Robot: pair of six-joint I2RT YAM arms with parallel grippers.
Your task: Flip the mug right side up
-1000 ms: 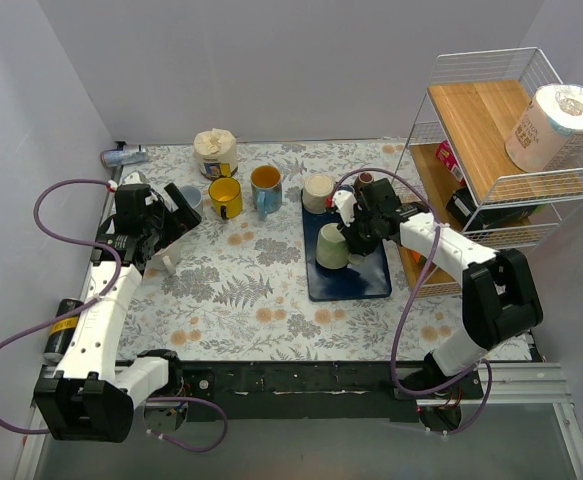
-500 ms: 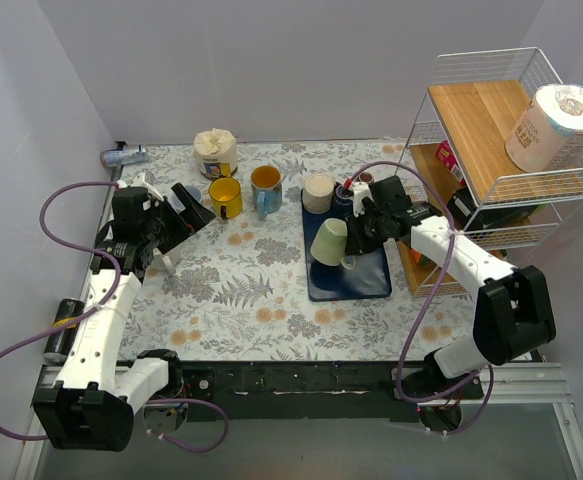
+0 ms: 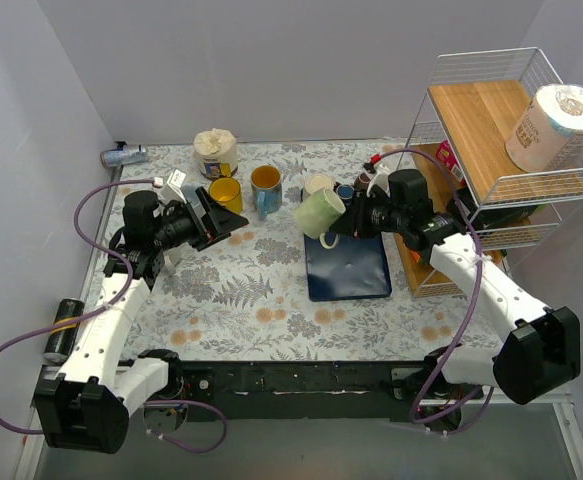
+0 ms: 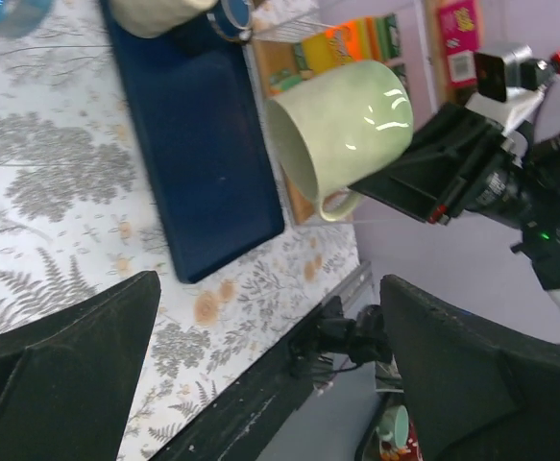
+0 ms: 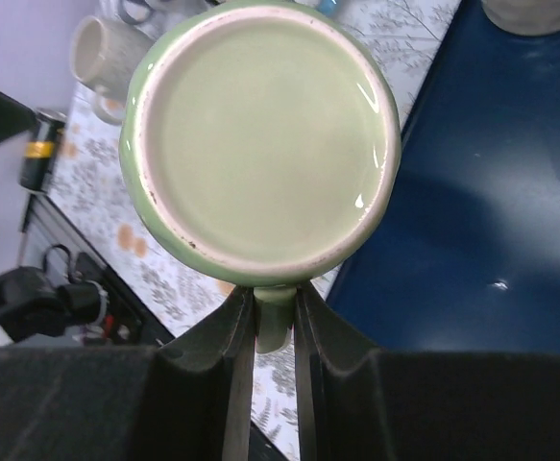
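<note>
The pale green mug [image 3: 319, 212] hangs in the air above the far end of the dark blue tray [image 3: 348, 265], lying on its side with its mouth to the left. My right gripper [image 3: 349, 221] is shut on its handle; in the right wrist view the mug's base [image 5: 265, 144] faces the camera and the handle sits between the fingers [image 5: 239, 365]. The left wrist view shows the mug [image 4: 342, 130] from its mouth side. My left gripper [image 3: 229, 217] is open and empty, raised over the table left of the mug and pointing at it.
A cream mug [image 3: 317, 186] and a small dark cup [image 3: 345, 192] stand at the tray's far edge. A yellow mug [image 3: 224, 197], a blue mug with orange inside [image 3: 266, 187] and a cream pot [image 3: 215, 152] stand behind. A wire shelf [image 3: 501, 150] stands at the right.
My right gripper has lifted the green mug off the tray and tipped it from mouth-down onto its side. My left arm has swung right and raised its gripper towards the mug.
</note>
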